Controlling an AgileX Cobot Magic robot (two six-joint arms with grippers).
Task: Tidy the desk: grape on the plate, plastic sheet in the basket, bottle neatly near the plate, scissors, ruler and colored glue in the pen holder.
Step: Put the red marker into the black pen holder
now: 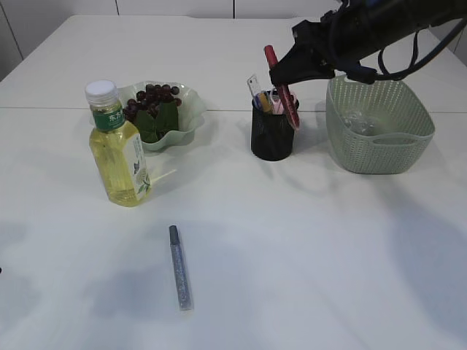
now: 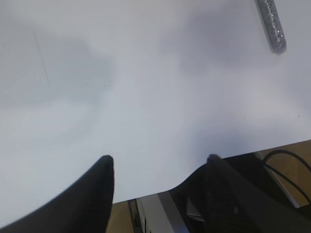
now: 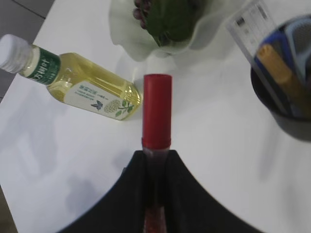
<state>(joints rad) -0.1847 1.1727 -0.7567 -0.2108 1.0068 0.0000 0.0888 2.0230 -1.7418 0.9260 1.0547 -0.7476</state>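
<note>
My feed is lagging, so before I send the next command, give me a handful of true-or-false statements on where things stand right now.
1. The right pincer holds a red glue stick at the pen holder. True.
2. The silver glitter glue stick is already in the pen holder. False: it lies on the table, in front of the bottle.
3. The grapes are on the plate. True.
4. The bottle lies on its side. False: it stands upright beside the plate.
5. The left pincer grips the silver stick. False: it is open and empty.
</note>
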